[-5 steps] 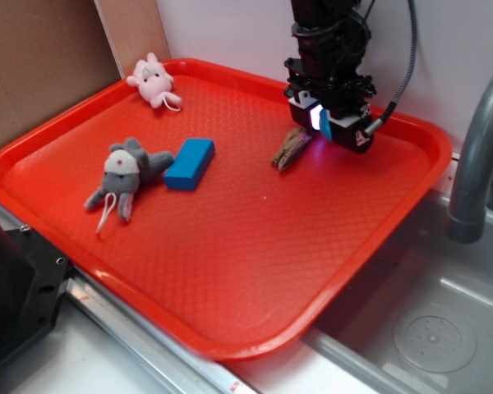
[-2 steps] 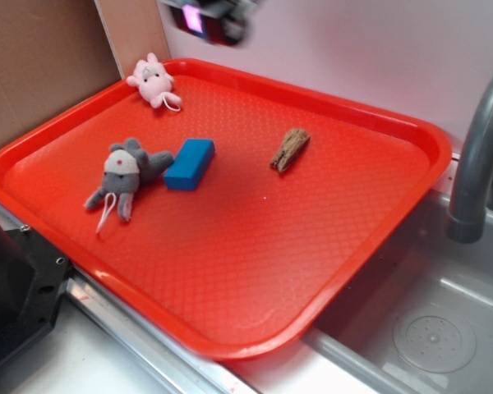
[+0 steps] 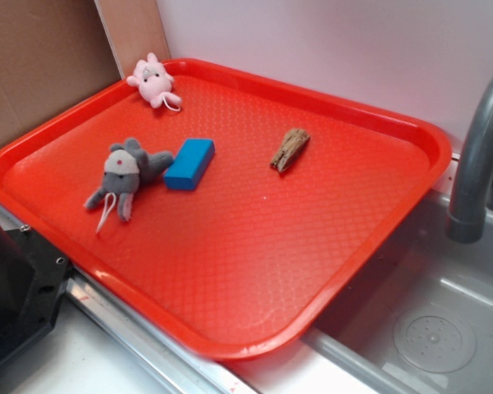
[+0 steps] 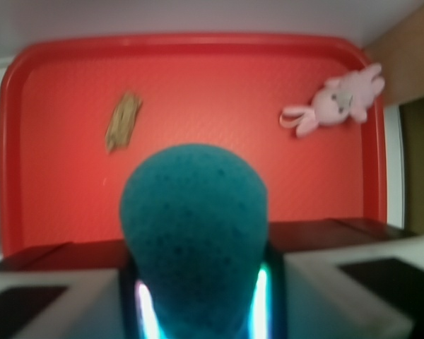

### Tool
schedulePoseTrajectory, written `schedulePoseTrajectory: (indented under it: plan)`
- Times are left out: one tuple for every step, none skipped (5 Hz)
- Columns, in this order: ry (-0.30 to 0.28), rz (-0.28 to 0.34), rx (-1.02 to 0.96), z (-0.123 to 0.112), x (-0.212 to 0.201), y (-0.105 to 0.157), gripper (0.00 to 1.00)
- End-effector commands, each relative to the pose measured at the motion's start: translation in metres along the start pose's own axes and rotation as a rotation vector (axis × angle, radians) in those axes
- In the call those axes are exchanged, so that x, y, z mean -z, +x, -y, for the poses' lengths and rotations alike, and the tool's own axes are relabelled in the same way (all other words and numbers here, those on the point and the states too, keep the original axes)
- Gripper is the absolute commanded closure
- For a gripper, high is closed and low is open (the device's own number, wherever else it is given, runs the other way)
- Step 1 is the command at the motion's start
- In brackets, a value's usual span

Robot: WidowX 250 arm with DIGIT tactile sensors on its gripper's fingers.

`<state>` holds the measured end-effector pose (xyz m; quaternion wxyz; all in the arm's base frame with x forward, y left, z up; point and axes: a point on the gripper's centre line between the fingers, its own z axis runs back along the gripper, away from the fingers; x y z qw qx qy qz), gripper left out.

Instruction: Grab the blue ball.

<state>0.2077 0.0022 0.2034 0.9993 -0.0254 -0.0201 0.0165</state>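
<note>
In the wrist view the blue ball (image 4: pixel 194 233), teal with a dimpled surface, fills the lower middle, squeezed between my two fingers (image 4: pixel 78 304). My gripper (image 4: pixel 198 311) is shut on it and holds it high above the red tray (image 4: pixel 56 63). In the exterior view neither the gripper nor the ball shows; both are out of that frame.
On the red tray (image 3: pixel 394 131) lie a pink plush bunny (image 3: pixel 153 80), also in the wrist view (image 4: pixel 336 100), a grey plush mouse (image 3: pixel 125 174), a flat blue block (image 3: pixel 190 162) and a brown wood piece (image 3: pixel 289 148), (image 4: pixel 123 121). A sink (image 3: pixel 427 328) and grey faucet (image 3: pixel 476 156) are at right.
The gripper, which was low near the wood piece one second ago, rose up and to the left and has left the exterior view.
</note>
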Motion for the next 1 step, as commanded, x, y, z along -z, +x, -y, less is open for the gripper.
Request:
schedulePoseTrajectory:
  plan:
    - [0.037,0.049,0.001,0.0127,-0.0129,0.0032,1.00]
